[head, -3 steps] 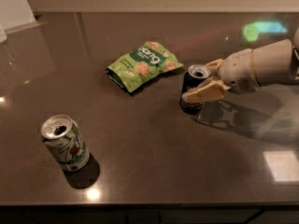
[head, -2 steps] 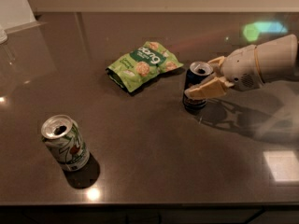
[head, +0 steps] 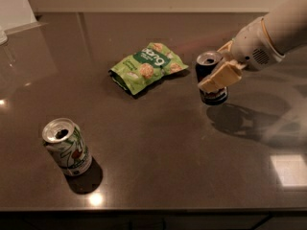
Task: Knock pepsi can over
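The pepsi can (head: pixel 206 73) is dark navy with an open silver top. It is held upright just above the dark countertop (head: pixel 158 143), right of centre. My gripper (head: pixel 214 70) comes in from the upper right on a white arm (head: pixel 273 37). It is right at the can, and its tan part covers the can's right side. It holds the can.
A green snack bag (head: pixel 147 66) lies flat just left of the pepsi can. A white-and-green can (head: pixel 67 147) with red marks stands upright at the front left. The counter's front edge runs along the bottom. A wall is behind.
The gripper and the pepsi can have shifted together a little right and upward in the picture. The can is still upright. The bag and the white-and-green can have not moved.
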{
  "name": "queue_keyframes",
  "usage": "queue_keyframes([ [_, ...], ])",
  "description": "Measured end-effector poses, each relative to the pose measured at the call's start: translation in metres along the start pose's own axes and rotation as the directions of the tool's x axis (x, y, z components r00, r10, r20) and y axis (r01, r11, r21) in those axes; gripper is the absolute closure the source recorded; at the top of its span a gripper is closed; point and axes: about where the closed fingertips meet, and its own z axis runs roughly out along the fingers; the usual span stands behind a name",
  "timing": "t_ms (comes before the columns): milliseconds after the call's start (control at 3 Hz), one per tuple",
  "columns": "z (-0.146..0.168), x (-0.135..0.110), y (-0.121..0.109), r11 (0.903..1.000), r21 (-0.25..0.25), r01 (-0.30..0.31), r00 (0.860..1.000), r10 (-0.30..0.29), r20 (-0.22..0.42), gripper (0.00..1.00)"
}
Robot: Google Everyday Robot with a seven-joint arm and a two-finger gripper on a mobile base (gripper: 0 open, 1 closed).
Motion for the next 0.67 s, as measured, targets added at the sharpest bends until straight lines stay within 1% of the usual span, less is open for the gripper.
queue_keyframes([
  [333,-0.003,0.008,0.003,0.998,-0.043,0.045,0.984,-0.052,-0.173,1.0],
  [667,0.001,0.018,0.006,0.9933,-0.091,0.072,0.954,-0.095,-0.284,1.0],
])
